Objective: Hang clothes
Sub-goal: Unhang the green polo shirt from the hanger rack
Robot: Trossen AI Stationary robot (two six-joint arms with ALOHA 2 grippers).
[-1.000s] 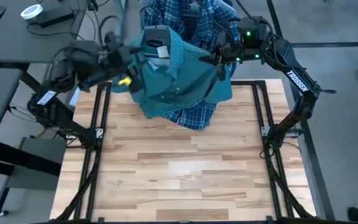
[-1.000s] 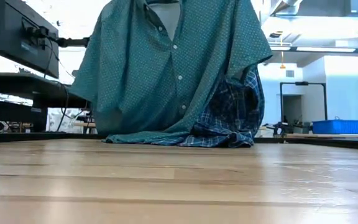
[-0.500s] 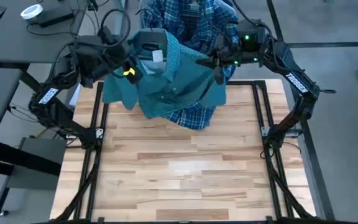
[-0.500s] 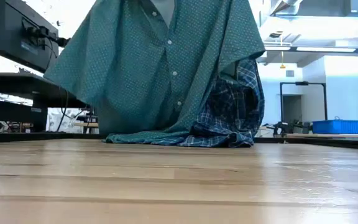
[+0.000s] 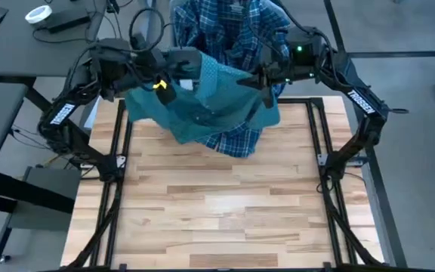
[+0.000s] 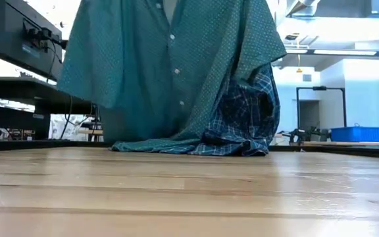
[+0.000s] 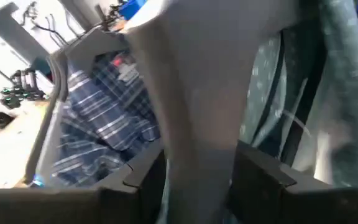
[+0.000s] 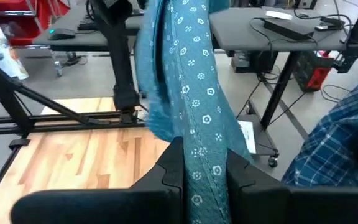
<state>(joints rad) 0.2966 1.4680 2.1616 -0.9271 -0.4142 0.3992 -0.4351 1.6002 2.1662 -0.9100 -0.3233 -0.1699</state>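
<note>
Two grippers: both hold the same garment, lifted above the far end of the table in the upper middle of the high view.
Right gripper: fingers pinched on a fold of the green shirt; in the high view it sits at the upper right of the cloth. Holding one shoulder high probably keeps the shirt open and spread.
Left gripper: fingers closed on pale grey cloth inside the green shirt's collar, which may be the grey tee, though I cannot tell for sure. In the high view it is at the upper left of the cloth.
Why held so: with one arm at each side the shirt hangs like a tent, front buttons facing the low camera; I judge this is the spreading step before it goes on a hanger.
Green shirt, low view: fills the upper centre; its hem drags on the wood.
Plaid shirt: bunched under and behind the green one at centre right, resting on the table; more blue plaid shows beyond the far table edge at the top of the high view.
Table: pale wood planks in a dark frame.
Room: dark desks with cables at upper left of the high view, a roll of tape on one; a blue bin far right in the low view.
</note>
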